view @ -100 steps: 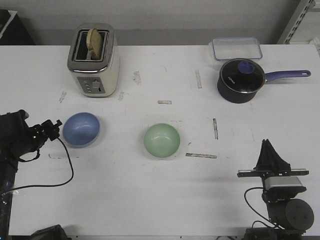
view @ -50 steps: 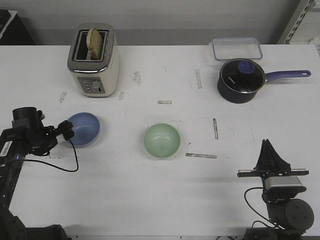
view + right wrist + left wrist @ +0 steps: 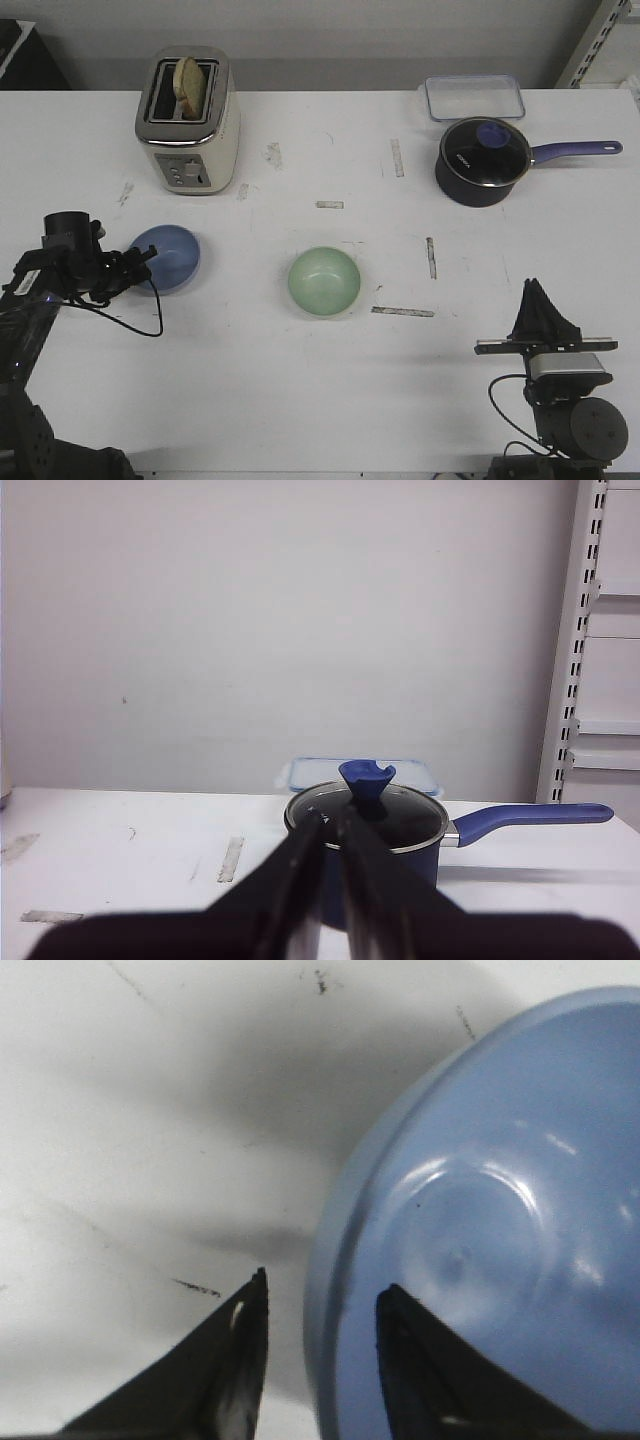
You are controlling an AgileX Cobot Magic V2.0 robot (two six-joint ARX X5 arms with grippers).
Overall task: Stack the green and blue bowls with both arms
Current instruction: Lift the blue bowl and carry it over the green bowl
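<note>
The blue bowl (image 3: 175, 255) sits upright at the left of the white table, and the green bowl (image 3: 324, 281) rests near the middle, well apart from it. My left gripper (image 3: 140, 262) is open at the blue bowl's left rim. In the left wrist view the left gripper (image 3: 322, 1285) has one finger outside the blue bowl (image 3: 500, 1220) and the other over its inside, with the rim between them and not clamped. My right gripper (image 3: 537, 292) stands at the front right, far from both bowls. The right gripper (image 3: 332, 820) is shut and empty.
A toaster (image 3: 187, 120) with bread in it stands at the back left. A dark blue lidded saucepan (image 3: 483, 160) and a clear container (image 3: 473, 97) are at the back right. Tape strips mark the table between them.
My left arm has swung in toward the blue bowl, and its open fingers now straddle the bowl's left rim. The bowls and the right arm have not moved.
</note>
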